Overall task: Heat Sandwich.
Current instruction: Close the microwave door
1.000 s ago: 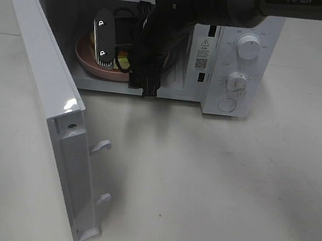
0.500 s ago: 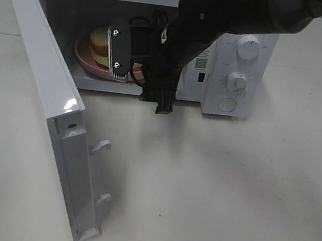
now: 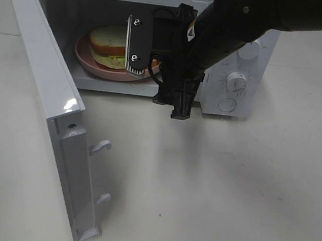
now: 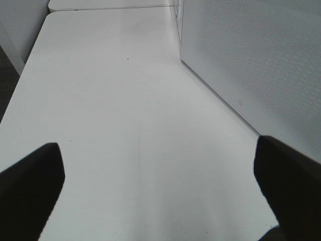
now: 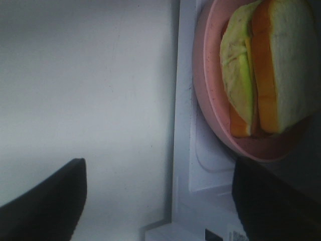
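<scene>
Exterior high view: the sandwich (image 3: 108, 45) is sitting flat on the pink plate (image 3: 91, 67), inside the microwave (image 3: 252, 103), toward the left of the cavity. Loading is looking done.

Right gripper (image 3: 157, 84) is hanging at the cavity mouth, just right of the plate, fingers spread and holding nothing. The right wrist view is confirming this.

Left gripper (image 4: 158, 145) is sitting over bare table (image 4: 110, 100) beside a white dotted panel (image 4: 251, 60), fingers apart and empty.

The door (image 3: 45, 99) is standing wide open at left, latch hooks (image 3: 103, 146) facing right. By my judgement you are now working toward shutting it:
- Bring the right arm straight toward the near side, staying off the plate rim.
- Push the door's outer face close to its free edge.
- Swing it slowly until the hooks are seating.
</scene>
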Tool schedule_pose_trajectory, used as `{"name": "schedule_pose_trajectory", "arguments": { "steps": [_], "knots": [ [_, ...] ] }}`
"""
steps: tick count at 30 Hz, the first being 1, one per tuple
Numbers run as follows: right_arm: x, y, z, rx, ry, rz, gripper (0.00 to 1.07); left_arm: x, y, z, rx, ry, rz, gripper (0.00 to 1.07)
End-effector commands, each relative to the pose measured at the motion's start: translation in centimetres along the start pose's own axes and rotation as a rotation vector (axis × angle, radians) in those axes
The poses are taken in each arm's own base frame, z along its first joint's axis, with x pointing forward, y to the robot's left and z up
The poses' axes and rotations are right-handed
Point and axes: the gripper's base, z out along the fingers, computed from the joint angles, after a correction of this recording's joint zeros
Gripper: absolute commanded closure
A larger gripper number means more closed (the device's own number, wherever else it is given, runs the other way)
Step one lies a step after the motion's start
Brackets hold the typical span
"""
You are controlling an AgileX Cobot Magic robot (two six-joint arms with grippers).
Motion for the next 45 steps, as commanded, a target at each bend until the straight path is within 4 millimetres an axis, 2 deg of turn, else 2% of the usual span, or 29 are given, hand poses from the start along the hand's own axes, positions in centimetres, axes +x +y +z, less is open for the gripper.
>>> {"name": "schedule_pose_trajectory", "arguments": {
  "steps": [1, 4, 8, 14, 31, 42, 45],
  "knots": [
    [0.4, 0.4, -1.4, 0.009, -0.003, 0.056, 0.31, 0.2, -0.1, -0.3, 0.0, -0.037, -0.003, 0.09],
    [0.7, 0.9, -1.8, 0.003, 0.001, 0.075, 0.31, 0.2, -0.1, -0.3, 0.0, -0.037, -0.003, 0.09],
    [1.4, 2.0, -3.5, 0.002, 0.001, 0.15, 0.31, 0.2, -0.1, -0.3, 0.0, -0.037, -0.003, 0.09],
    [2.2, 3.1, -5.0, 0.003, 0.001, 0.234, 0.31, 0.2, -0.1, -0.3, 0.0, -0.037, -0.003, 0.09],
    [5.3, 7.7, -10.7, -0.045, 0.094, 0.773, 0.31, 0.2, -0.1, -0.3, 0.0, -0.037, -0.003, 0.09],
    [7.3, 10.6, -14.6, -0.061, 0.143, 0.848, 0.31, 0.2, -0.1, -0.3, 0.0, -0.037, -0.003, 0.09],
    [7.9, 11.3, -16.2, -0.063, 0.162, 0.872, 0.31, 0.2, -0.1, -0.3, 0.0, -0.037, -0.003, 0.09]
  ]
}}
